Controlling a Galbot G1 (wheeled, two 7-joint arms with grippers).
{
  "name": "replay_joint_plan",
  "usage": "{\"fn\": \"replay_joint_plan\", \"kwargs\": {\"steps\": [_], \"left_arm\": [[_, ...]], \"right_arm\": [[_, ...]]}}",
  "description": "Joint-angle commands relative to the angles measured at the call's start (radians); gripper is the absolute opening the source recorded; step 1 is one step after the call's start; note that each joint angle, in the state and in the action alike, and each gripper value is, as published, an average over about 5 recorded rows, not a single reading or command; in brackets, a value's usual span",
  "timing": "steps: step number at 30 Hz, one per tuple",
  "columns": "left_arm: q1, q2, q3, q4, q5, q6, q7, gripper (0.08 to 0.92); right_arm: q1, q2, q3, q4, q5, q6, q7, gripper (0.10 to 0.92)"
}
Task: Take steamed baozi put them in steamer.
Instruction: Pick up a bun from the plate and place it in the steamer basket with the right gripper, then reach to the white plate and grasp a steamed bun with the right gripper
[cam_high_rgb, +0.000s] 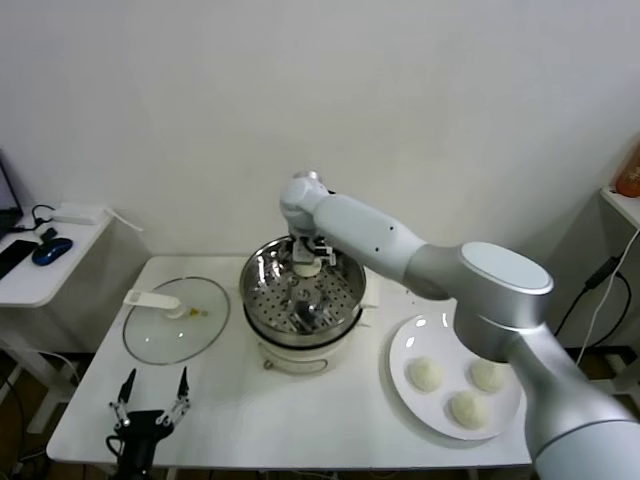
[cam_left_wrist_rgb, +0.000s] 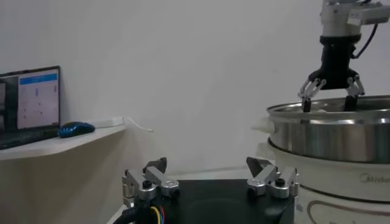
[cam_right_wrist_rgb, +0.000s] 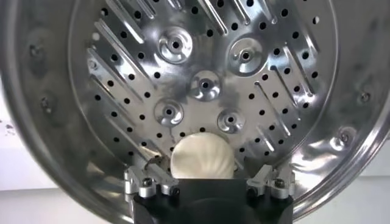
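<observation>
Steel steamer (cam_high_rgb: 303, 290) sits under my right pincer (cam_high_rgb: 306, 262), apart around a baozi (cam_right_wrist_rgb: 202, 156); I should lift straight, avoiding the far rim; left pincer (cam_high_rgb: 150, 397) idles apart.

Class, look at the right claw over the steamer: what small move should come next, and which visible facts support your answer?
Probably pull the right claw straight up out of the steamer. Its fingers look spread, with one baozi between them that seems to rest on the perforated floor. Three baozi still wait on the white plate. The left claw sits parked near the table's front edge.
</observation>
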Motion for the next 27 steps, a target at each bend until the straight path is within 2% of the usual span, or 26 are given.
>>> {"fn": "replay_joint_plan", "kwargs": {"steps": [1, 8, 16, 21, 27], "left_arm": [[0.002, 0.003, -0.001, -0.002, -0.001, -0.001, -0.001, 0.823], [0.006, 0.006, -0.003, -0.007, -0.003, -0.003, -0.001, 0.823], [0.001, 0.016, 0.005, -0.007, 0.0, -0.002, -0.002, 0.823], [-0.005, 0.014, 0.01, -0.013, -0.002, 0.004, -0.002, 0.823], [-0.001, 0.009, 0.011, -0.019, -0.001, 0.005, -0.002, 0.823]], "right_arm": [[0.076, -0.056, -0.051, 0.065, 0.204, -0.016, -0.06, 0.823], [0.276, -0.265, -0.264, 0.29, 0.659, -0.264, -0.114, 0.823], [0.396, -0.594, -0.403, 0.531, 1.021, -0.594, -0.063, 0.823], [0.399, -0.743, -0.448, 0.596, 1.147, -0.743, 0.02, 0.823], [0.347, -0.877, -0.48, 0.653, 1.186, -0.846, 0.057, 0.823]]}}
